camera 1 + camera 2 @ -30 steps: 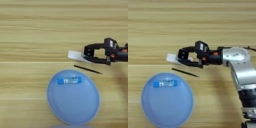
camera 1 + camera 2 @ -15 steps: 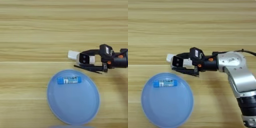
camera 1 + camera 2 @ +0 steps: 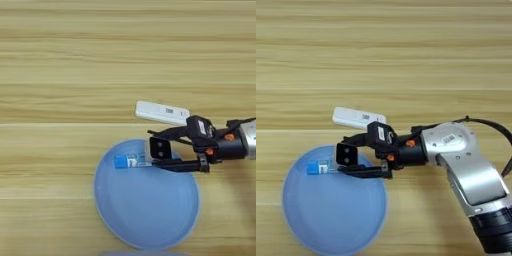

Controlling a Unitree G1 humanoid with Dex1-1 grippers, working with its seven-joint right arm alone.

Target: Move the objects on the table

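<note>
- Gripper (image 3: 353, 162) is moving with fingers part shut above the right end of the blue tube (image 3: 131, 160), which is lying in the plate (image 3: 150, 220).
- Tube is risking rolling away if the fingers are closing off-centre.
- White bar (image 3: 162, 113) is lying on the bench (image 3: 60, 75), just behind the gripper.

My right forearm (image 3: 468, 165) is a silver shell bearing a small white label, with a black cable behind and a ribbed black cuff. My gripper (image 3: 348, 154) is black with orange dots.
</note>
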